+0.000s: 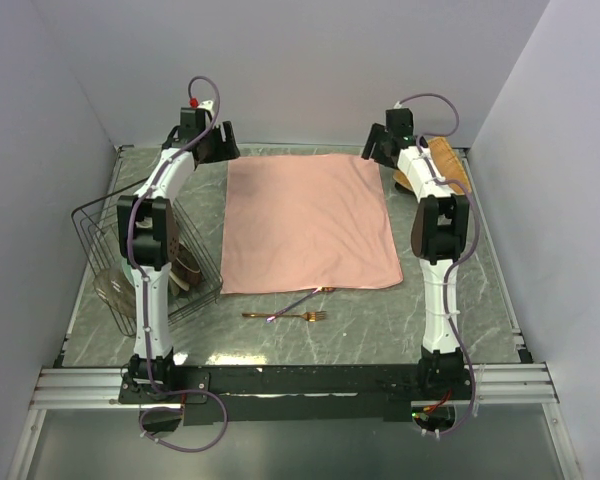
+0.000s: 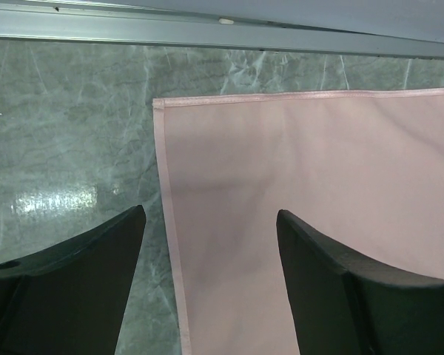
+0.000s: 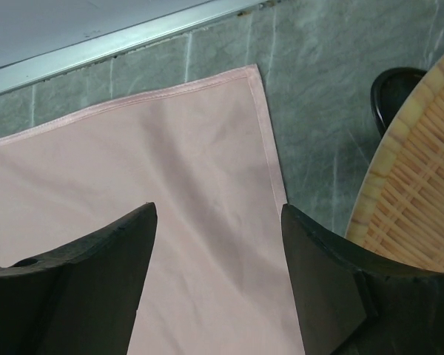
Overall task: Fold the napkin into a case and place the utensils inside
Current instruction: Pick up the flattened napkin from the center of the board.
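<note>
**Napkin flat, folding not yet begun**

The napkin (image 1: 310, 222) lies spread open and square in the middle of the surface (image 1: 460, 300), with no fold in it. The left fingers (image 2: 74, 288) stand apart at its far left corner, with the hem running between them. The right fingers (image 3: 81, 281) stand apart likewise at the far right corner, gripping nothing. The fork (image 1: 285, 316) lies bare just beside the napkin's near edge. A coppery sliver (image 1: 324, 290) at that edge may be the spoon. Every fold, and putting the utensils inside, is left to do.

High behind the near edge, facing far; wrists close over the far corners of the napkin (image 1: 310, 222), shared overhead.
</note>
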Controlling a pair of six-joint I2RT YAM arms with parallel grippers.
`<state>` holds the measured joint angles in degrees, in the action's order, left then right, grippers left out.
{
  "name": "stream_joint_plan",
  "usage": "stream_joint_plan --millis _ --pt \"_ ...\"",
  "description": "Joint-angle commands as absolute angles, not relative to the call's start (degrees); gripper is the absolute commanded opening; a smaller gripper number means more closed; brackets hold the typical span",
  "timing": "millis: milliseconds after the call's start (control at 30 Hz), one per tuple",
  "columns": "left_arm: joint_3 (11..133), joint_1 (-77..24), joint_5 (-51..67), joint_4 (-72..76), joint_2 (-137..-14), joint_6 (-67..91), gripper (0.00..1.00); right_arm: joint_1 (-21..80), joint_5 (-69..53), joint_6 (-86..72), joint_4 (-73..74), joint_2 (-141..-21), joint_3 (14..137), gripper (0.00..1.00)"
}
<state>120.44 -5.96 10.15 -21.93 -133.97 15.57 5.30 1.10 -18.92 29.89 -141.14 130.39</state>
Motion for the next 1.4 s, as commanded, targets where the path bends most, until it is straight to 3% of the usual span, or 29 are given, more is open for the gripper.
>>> stream_joint_plan --millis 0,367,1100,1367 --pt "121.64 -5.71 11.6 -21.27 -132.98 17.67 0.78 3.78 0.36 -24.16 32.16 -140.97 131.83 0.75" --pt "120.5 -4.83 11.42 -22.76 -133.24 19.51 0.78 2.64 -2.99 -31.2 35.42 -145.89 134.29 0.66" --pt "119.0 -3.08 11.77 -24.08 -132.89 22.24 0.79 4.57 2.63 -31.99 38.58 -146.96 136.15 0.65" --pt "124.26 -3.08 13.27 -26.1 -138.6 23.9 0.77 4.66 -1.58 -25.32 38.32 -144.06 134.48 0.64"
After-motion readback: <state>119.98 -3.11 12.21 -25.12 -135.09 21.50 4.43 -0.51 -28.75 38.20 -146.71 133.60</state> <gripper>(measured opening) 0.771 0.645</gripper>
